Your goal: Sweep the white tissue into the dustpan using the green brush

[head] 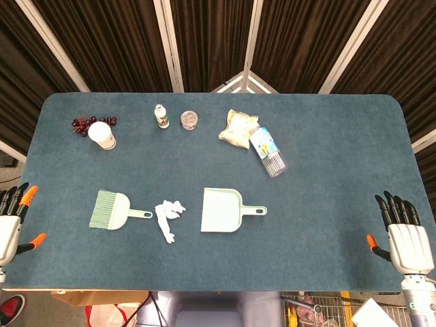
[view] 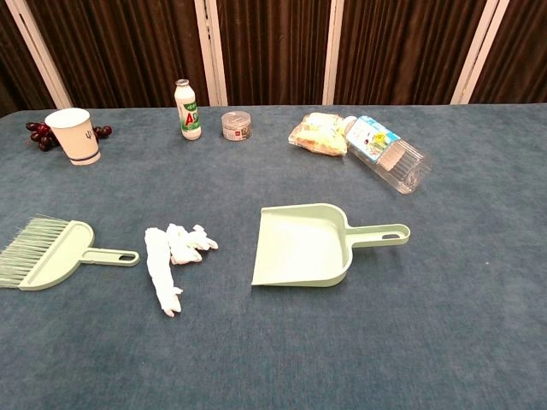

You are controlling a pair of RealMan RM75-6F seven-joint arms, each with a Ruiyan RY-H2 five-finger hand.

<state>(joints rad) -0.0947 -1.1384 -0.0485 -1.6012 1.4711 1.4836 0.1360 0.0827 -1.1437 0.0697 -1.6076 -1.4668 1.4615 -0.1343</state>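
Observation:
The green brush point(head: 112, 210) point(view: 47, 254) lies flat left of centre, handle pointing right. Just right of its handle a crumpled white tissue point(head: 167, 214) point(view: 173, 254) rests on the blue table point(head: 327, 157). The pale green dustpan point(head: 222, 210) point(view: 307, 244) sits right of the tissue, its mouth toward the tissue and its handle pointing right. In the head view my left hand point(head: 12, 221) hovers at the table's left edge, fingers spread, holding nothing. My right hand point(head: 403, 233) is at the right edge, also spread and empty. Neither hand appears in the chest view.
Along the far side stand a paper cup point(head: 102, 135) with dark grapes point(head: 83, 125) behind it, a small white bottle point(head: 161, 116), a round tin point(head: 189, 120), a snack bag point(head: 238, 129) and a clear plastic bottle point(head: 268, 151) lying on its side.

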